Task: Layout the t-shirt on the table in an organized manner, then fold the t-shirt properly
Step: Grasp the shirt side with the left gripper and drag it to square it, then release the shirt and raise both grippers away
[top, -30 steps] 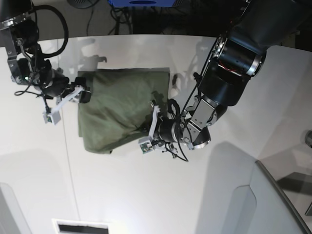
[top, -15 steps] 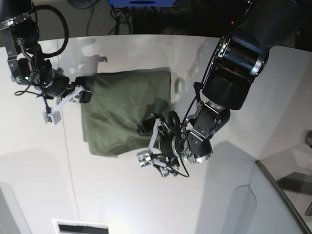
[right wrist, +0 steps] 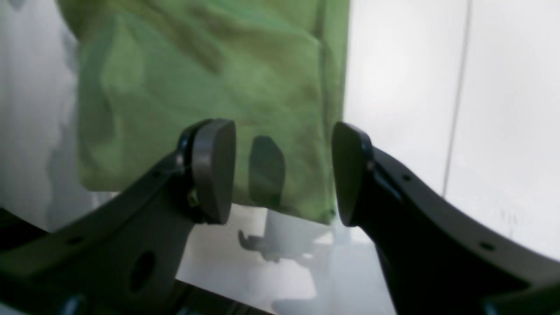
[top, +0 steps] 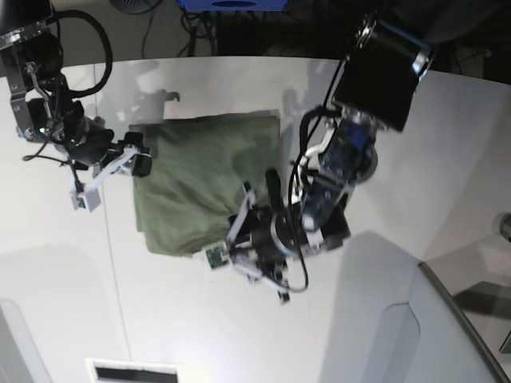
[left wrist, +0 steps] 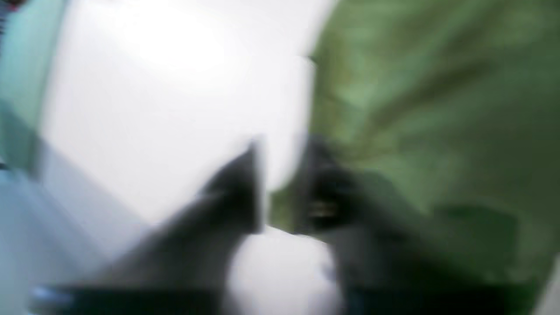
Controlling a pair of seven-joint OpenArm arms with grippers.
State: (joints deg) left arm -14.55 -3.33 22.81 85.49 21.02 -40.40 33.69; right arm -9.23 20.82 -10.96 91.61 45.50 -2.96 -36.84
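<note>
A robot's two arms work over an olive t-shirt lying in a rumpled, partly folded bundle near the far middle of the white table; the cloth rests flat on the tabletop, its far edge fairly straight, its near edge bunched and uneven. The left gripper hovers at the shirt's near corner, its wrist view badly blurred; its jaws stand partly open, with no fabric caught between them. The right gripper hovers at the shirt's opposite side with its jaws standing apart, empty, the pads straddling a hemmed edge of the cloth without touching it; a thin dark seam in the tabletop runs just beside.

The work looks to be in the layout stage, or an early fold, with the garment not yet squared; sleeves and collar cannot be made out. The next move likely calls for a firm hold on both edges, then an even pull or carry so the bundle opens flat rather than dragging into a heap; a slipped corner is the plain risk.
</note>
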